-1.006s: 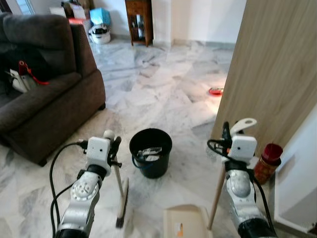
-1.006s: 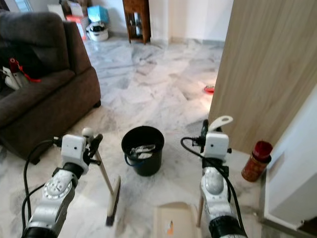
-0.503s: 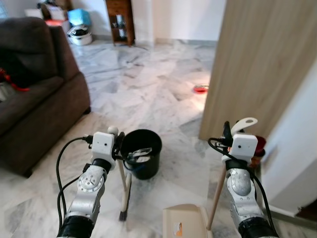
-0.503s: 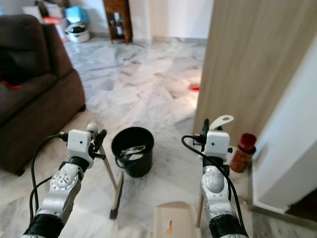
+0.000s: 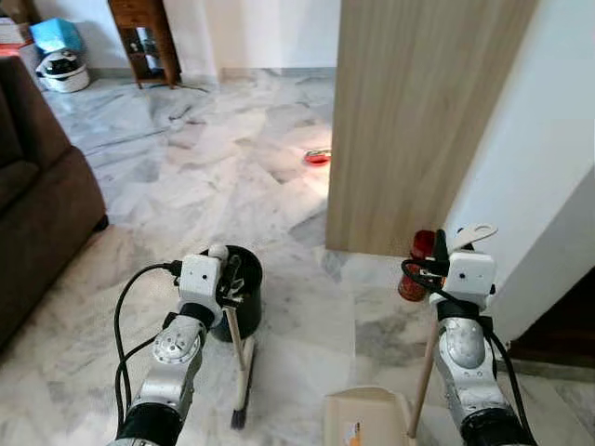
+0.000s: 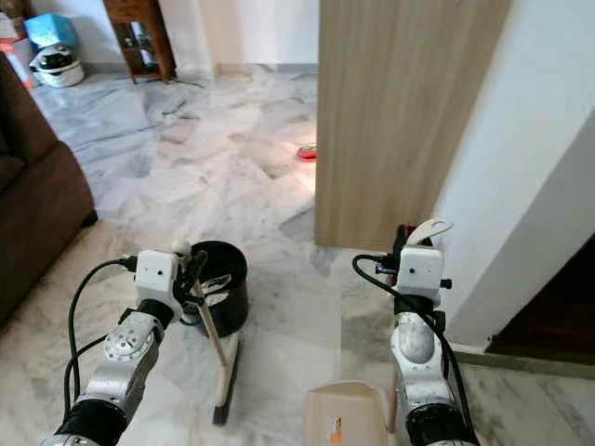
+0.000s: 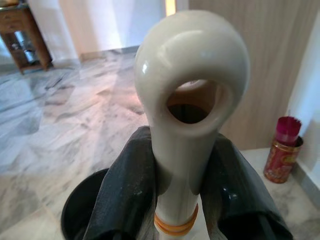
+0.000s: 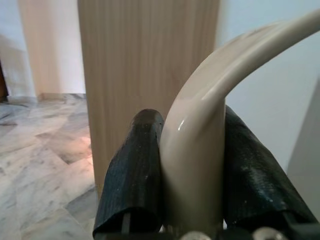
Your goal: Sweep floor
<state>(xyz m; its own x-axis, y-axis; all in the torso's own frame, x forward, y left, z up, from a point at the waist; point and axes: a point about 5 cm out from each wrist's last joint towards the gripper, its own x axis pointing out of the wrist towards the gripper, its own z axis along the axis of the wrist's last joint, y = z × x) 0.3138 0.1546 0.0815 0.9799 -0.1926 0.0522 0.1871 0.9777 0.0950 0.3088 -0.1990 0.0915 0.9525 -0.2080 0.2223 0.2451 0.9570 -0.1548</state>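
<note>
My left gripper (image 7: pixel 182 190) is clamped on the broom (image 5: pixel 238 358), both black fingers (image 7: pixel 125 190) pressed against its cream handle just below the looped end. The handle runs down at a slant to a dark brush head resting on the floor (image 5: pixel 214 177) beside the bucket (image 5: pixel 244 288).

My right gripper (image 8: pixel 192 165) is closed the same way on the dustpan (image 5: pixel 367 420), pinching its pale handle under the hooked top. That handle drops straight to the beige pan, which sits flat on the floor between my arms.

The floor is glossy grey-white marble with heavy veining and a bright glare patch. The bucket is round, black plastic, with something pale inside, just ahead of the left gripper. A red can (image 5: pixel 415 269) stands at the foot of the wood panel (image 5: pixel 418 111), a flat, light-grained slab that meets the white wall (image 5: pixel 530 158) near my right arm.

A brown sofa (image 5: pixel 37 214) edges the left side. Between the sofa and the panel the floor runs open, with a small red dish (image 5: pixel 318 157) lying on it further off.
</note>
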